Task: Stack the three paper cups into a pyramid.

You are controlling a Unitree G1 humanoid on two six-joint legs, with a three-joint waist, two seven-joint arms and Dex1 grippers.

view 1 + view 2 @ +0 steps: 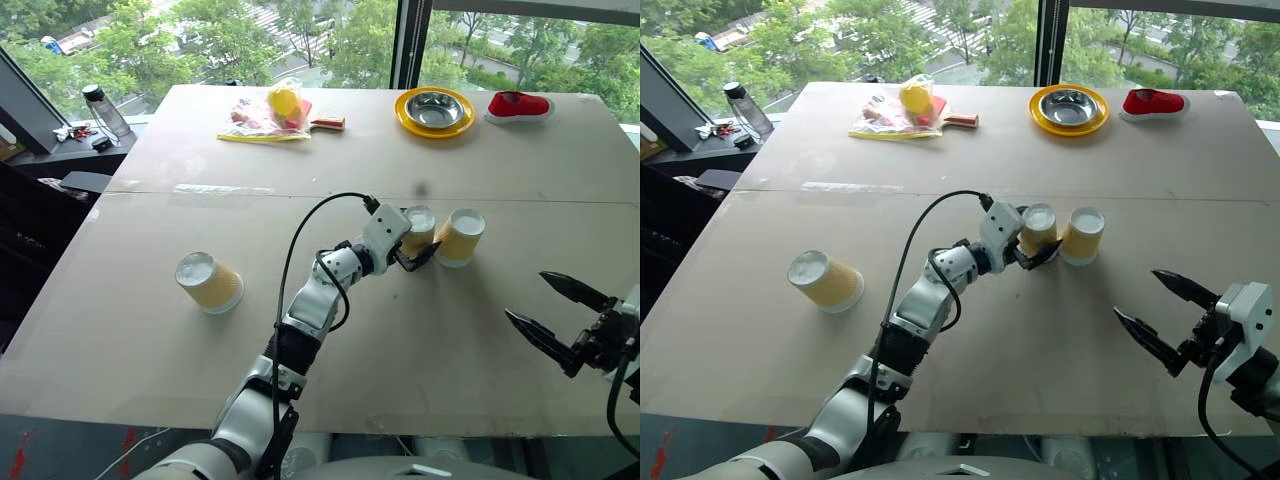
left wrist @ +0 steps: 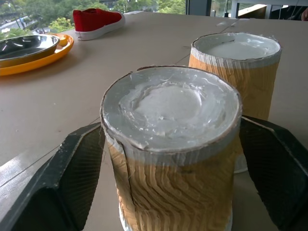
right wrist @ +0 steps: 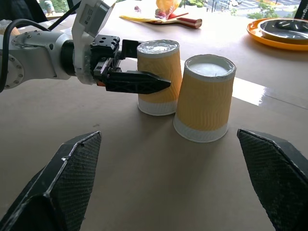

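Your left gripper (image 1: pixel 417 252) is standing wide open around an upside-down paper cup (image 1: pixel 419 228), fingers clear of its sides. A second cup (image 1: pixel 460 237) is sitting just at its 3 o'clock. The third cup (image 1: pixel 209 282) is standing upside down at 9 o'clock, well apart. Your right gripper (image 1: pixel 551 309) is hanging open, empty.

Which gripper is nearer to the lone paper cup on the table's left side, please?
Left. The left gripper brackets a paired cup, rightward of the lone cup; the right gripper hovers farther right.
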